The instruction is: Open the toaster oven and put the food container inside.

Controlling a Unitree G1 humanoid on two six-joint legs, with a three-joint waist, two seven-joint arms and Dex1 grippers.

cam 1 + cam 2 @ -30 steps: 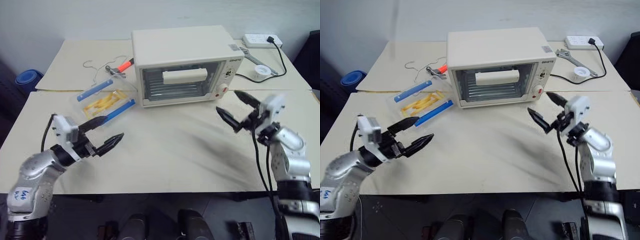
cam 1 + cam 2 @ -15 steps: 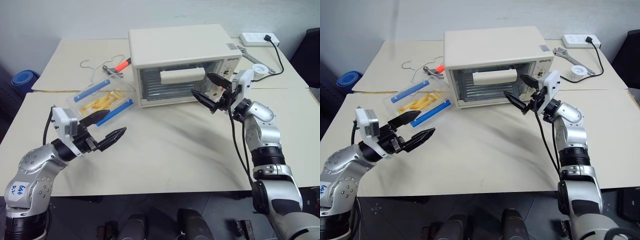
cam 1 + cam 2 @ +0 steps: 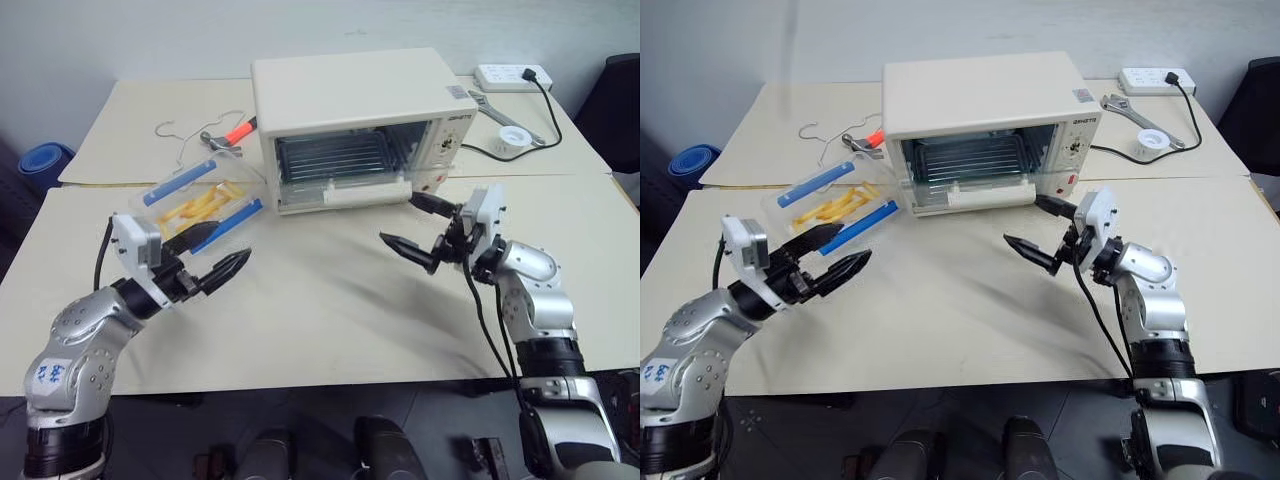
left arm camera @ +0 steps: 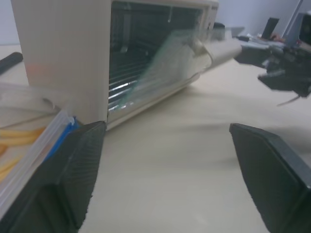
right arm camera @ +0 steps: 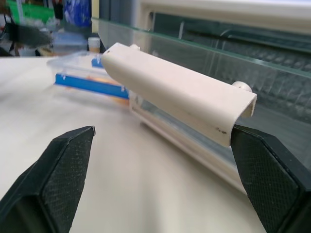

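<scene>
Two pincers hover spread and empty over the counter (image 3: 330, 300): toaster oven (image 3: 355, 125) door lowered, food container (image 3: 205, 203) beside it, likely light, rigid, slick; its long sides look best. Right pincer (image 3: 418, 228), left pincer (image 3: 212, 262).

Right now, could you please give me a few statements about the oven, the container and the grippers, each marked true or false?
1. The oven door is partly dropped open. True.
2. The container sits inside the oven. False: it lies on the table, beside the oven.
3. The right gripper is shut on the door handle. False: its jaws stand open, nothing held.
4. The left gripper holds nothing. True.
5. A power strip lies on the table behind the oven. True.
</scene>
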